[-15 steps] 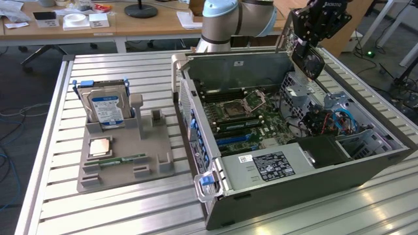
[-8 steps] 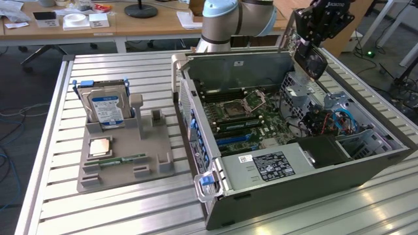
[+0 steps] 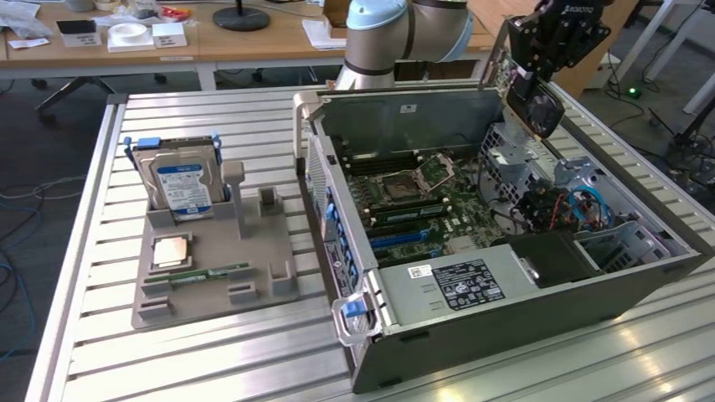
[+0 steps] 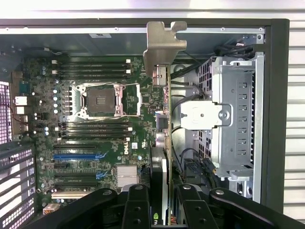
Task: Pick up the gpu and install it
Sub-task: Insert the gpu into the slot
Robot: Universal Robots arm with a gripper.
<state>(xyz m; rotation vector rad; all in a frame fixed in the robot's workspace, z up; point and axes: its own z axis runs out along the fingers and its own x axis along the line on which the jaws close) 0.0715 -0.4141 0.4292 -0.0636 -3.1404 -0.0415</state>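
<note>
gpu [image 3: 540,107] hangs in the air over the far end of the open computer case [image 3: 503,327], toward the exterior view's right, raised above the case wall. The gripper [image 3: 527,77] clamps it from above: its 2 fingers [image 4: 136,207] press on the card's 2 flat faces, so the card stands on edge between them, with its fan face turned toward the exterior camera.

In the wrist view the gpu [image 4: 161,52] shows edge-on as a thin strip running away from the gripper [image 4: 162,191]. Its metal bracket is at the far end, near the case's rim. Beneath it lie the edge of the motherboard [image 4: 95,133] and the neighbouring drive cage [image 4: 233,114]. The blue slots [image 4: 78,156] are off to one side of the card.

On the table [image 3: 223,360], a grey holder [image 3: 213,306] carries a hard drive [image 3: 184,186] standing upright and a RAM stick [image 3: 213,274] lying flat.
</note>
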